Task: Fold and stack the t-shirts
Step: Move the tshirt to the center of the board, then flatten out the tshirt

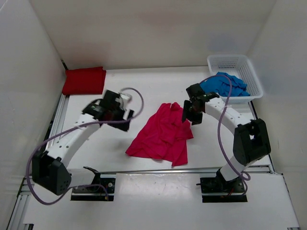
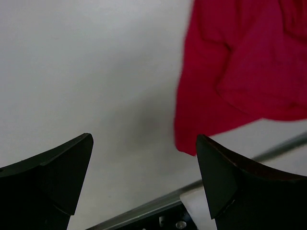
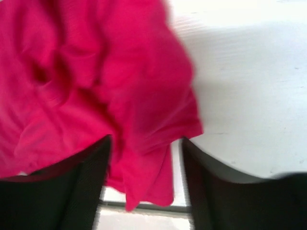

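**Item 1. Right gripper [image 3: 144, 143].** Jaws are seen partly apart. Pink fabric lies across and beneath the gap, and no firm pinch on it is seen. The view is blurred. From above, the gripper is placed at the far right edge of the spread garment.

**Item 2. Left gripper [image 2: 144, 143].** Jaws are spread wide and nothing is held. Bare table [image 1: 158, 86] is seen between the fingers, and a lobe of pink cloth is seen just beside the right-hand finger, apart from it. From above, the gripper is placed to the left of the garment, apart from it.

**Item 3. Pink-magenta t-shirt [image 1: 160, 134].** It is laid in the middle of the table between the two arms, rumpled, with loose folds and an uneven outline. It is judged unfolded, and this is judged to be the item in hand. It is not yet flattened.

**Item 4. Dark red t-shirt [image 1: 84, 80].** It is set at the far left corner of the table as a neat flat rectangle. It is judged folded and taken as the base of the stack.

**Item 5. Blue t-shirt [image 1: 225, 85].** It is bunched inside the white mesh basket [image 1: 228, 57] at the far right. It is judged untouched.

**Progress.** One of the three shirts is counted as done. Two are left to be folded, and both are yet to be placed on the red one.
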You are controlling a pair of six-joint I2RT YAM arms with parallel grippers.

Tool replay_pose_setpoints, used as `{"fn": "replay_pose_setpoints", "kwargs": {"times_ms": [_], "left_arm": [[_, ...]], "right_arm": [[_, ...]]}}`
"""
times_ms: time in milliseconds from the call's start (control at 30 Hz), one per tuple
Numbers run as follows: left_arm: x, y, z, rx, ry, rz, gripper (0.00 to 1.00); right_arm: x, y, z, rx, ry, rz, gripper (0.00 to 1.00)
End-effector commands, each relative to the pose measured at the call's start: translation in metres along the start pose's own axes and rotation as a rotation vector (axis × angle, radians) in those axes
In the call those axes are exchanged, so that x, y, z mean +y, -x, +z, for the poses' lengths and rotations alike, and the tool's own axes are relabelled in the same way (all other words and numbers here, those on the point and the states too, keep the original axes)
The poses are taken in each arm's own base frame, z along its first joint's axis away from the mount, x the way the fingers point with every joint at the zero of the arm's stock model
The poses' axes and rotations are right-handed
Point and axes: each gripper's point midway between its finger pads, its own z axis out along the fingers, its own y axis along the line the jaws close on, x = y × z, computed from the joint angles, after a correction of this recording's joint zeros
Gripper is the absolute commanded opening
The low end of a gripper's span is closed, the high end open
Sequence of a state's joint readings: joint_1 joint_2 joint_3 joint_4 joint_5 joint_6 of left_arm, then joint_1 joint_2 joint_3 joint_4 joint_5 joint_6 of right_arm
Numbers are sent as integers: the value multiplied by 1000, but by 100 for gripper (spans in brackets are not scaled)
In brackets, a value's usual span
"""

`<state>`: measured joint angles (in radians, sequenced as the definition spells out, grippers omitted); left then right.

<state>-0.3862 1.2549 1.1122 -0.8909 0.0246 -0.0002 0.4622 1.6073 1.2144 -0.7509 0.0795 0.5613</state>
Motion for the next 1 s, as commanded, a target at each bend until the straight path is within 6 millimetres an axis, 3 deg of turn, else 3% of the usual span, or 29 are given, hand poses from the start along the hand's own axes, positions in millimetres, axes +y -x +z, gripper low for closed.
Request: {"fn": "replay_pose_setpoints", "kwargs": {"times_ms": [0,33,67,133,267,433,533,600,633,667,700,733,767,800,867,900,967], "left_arm": [[-37,-48,26,149,-28,161,100],[-48,-72,43,221,-27,228,100],[-51,-70,55,204,-12,249,100],[-55,-81,76,257,0,279,100],[-75,-72,91,282,-78,269,100],[-74,-81,115,324,-62,274,97],[-76,-93,125,370,-77,273,82],[-75,-100,130,401,-73,275,52],[-72,-99,131,398,-55,279,36],[-65,-91,133,385,-29,266,11],[-57,-84,134,370,1,255,10],[-47,-74,135,351,36,237,10],[-28,-61,135,324,115,220,10],[-1,-31,135,269,176,148,10],[45,5,132,207,316,70,10],[80,43,126,132,383,-9,10],[113,80,114,53,466,-68,29]], "right_arm": [[-28,4,17,25,-9,91,55],[-35,-6,26,83,43,153,53],[-32,0,31,65,92,171,51],[-35,-8,40,102,128,211,50],[-30,-25,52,158,150,177,50],[-32,-44,64,202,127,163,52],[-50,-59,71,222,44,187,59],[-61,-69,73,245,-8,188,59],[-64,-70,73,247,-24,188,45],[-64,-74,72,255,-34,165,36],[-64,-74,72,266,-38,157,24],[-64,-75,72,263,-45,147,0],[-62,-72,68,255,-40,146,0],[-61,-70,66,246,-35,145,0],[-52,-65,56,216,7,126,0],[-49,-63,52,206,23,125,0],[-37,-59,43,175,72,91,0]]}}
